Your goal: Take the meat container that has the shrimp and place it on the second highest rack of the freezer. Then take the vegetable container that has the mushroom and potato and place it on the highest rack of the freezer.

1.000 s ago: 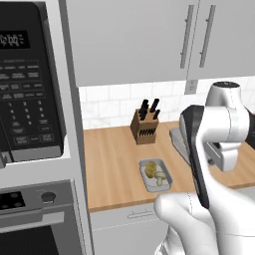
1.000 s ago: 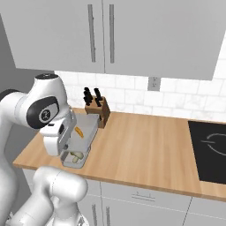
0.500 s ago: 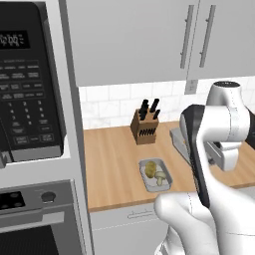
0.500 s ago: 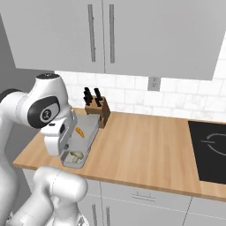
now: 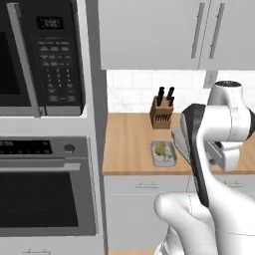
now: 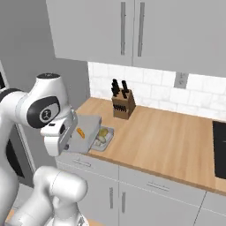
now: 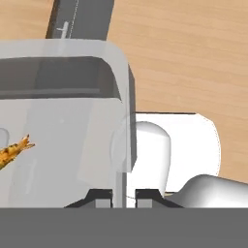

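Observation:
My gripper (image 7: 123,196) is shut on the rim of the meat container (image 7: 63,145), a shallow grey tray with one orange shrimp (image 7: 12,150) in it. In the right base view the gripper (image 6: 74,142) holds the meat container (image 6: 88,128) lifted and tilted just off the counter's front left corner. The vegetable container (image 6: 102,137), with a potato and a mushroom, rests on the wooden counter right beside the held tray. From the left base camera the vegetable container (image 5: 163,153) lies near the counter's front edge, and the meat container (image 5: 180,143) shows edge-on behind my arm. The freezer is out of view.
A knife block (image 5: 162,112) stands at the back of the counter (image 6: 167,137) against the tiled wall. Left of the counter rise a microwave (image 5: 45,55) and a black-fronted oven (image 5: 42,194). Upper cabinets (image 6: 132,31) hang overhead. A black cooktop (image 6: 219,150) lies at the far right.
The whole picture has shifted right in both base views, so the base has moved left. The held tray sits the same way in my shut gripper.

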### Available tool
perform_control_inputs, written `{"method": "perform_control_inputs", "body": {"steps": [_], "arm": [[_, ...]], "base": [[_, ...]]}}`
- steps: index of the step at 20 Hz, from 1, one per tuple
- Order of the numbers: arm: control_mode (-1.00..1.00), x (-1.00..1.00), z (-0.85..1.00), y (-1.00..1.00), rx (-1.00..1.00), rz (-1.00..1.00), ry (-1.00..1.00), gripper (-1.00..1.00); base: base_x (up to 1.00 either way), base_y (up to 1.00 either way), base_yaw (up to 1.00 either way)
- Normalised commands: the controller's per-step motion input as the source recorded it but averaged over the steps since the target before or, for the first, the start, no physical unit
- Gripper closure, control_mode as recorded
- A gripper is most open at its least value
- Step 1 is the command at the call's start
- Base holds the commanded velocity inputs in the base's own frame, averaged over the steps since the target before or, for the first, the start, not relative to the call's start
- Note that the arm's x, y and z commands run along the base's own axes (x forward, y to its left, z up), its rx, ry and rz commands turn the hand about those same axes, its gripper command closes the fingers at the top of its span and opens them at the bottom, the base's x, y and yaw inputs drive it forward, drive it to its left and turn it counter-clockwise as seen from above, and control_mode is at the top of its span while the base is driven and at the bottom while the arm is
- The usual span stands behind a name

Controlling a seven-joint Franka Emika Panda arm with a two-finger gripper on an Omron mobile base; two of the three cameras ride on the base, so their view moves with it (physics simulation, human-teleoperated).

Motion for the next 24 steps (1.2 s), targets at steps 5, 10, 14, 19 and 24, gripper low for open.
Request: {"method": "perform_control_inputs", "body": {"steps": [5, 10, 14, 19, 24], "arm": [[1.0, 0.0, 0.0, 0.0, 0.0, 0.0, 0.0, 1.0], [1.0, 0.0, 0.0, 0.0, 0.0, 0.0, 0.0, 1.0], [1.0, 0.0, 0.0, 0.0, 0.0, 0.0, 0.0, 1.0], [1.0, 0.0, 0.0, 0.0, 0.0, 0.0, 0.0, 1.0], [1.0, 0.0, 0.0, 0.0, 0.0, 0.0, 0.0, 1.0]], "base": [[-0.5, 0.0, 0.62], [-0.42, 0.0, 0.65], [-0.43, 0.0, 0.65], [-0.37, 0.0, 0.65], [-0.09, 0.0, 0.68]]}}
